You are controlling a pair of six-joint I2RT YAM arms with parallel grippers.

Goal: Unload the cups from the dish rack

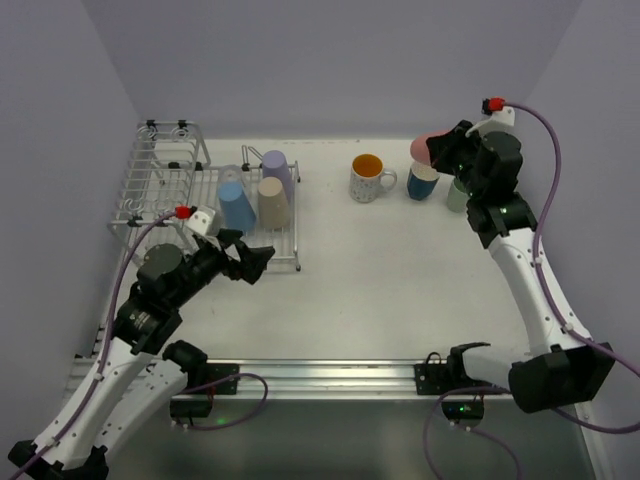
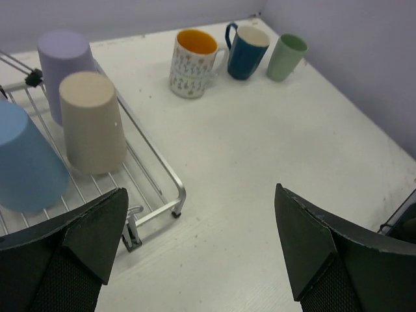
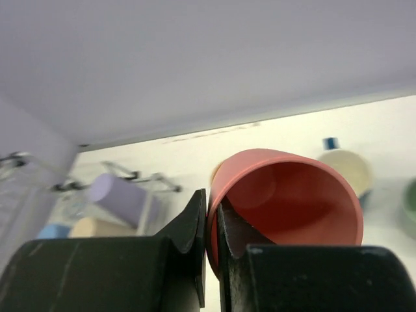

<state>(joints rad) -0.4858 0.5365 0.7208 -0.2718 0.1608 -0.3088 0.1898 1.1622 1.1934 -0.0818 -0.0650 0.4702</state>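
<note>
Standing in the rack: three pastel tumblers are counted, mouth down and close together on the flat grid: a blue plastic tumbler (image 2: 26,162), a beige plastic tumbler (image 2: 91,123) and a lilac plastic tumbler (image 2: 65,65), with a clear cup behind the blue one.
Set on the bench: three cups are counted in a row at the far side: a white speckled mug with an orange lining (image 1: 368,178), a dark blue mug (image 1: 422,183) and a mint plastic tumbler (image 1: 457,193), the last partly hidden by the right arm.
Carried: one pink plastic tumbler (image 3: 286,201), tilted, is held up over that row.
Total: at least eight cups, one rack, two claws.
Rack: the silver-white wire dish rack (image 1: 165,190) is placed at the far left of the white bench (image 1: 400,280).
Right claw (image 3: 211,218): pinched narrow on the wall of the pink plastic tumbler, one finger inside the rim and one outside.
Left claw (image 2: 198,208): spread wide, nothing held, by the rack's near corner.
Risk, right side: with only one wall pinched, the pink plastic tumbler could swing or slip; if it is lowered carelessly, the dark blue mug or the mint plastic tumbler could be knocked.
Risk, left side: a neighbour could be toppled when one of the crowded tumblers is gripped.
</note>
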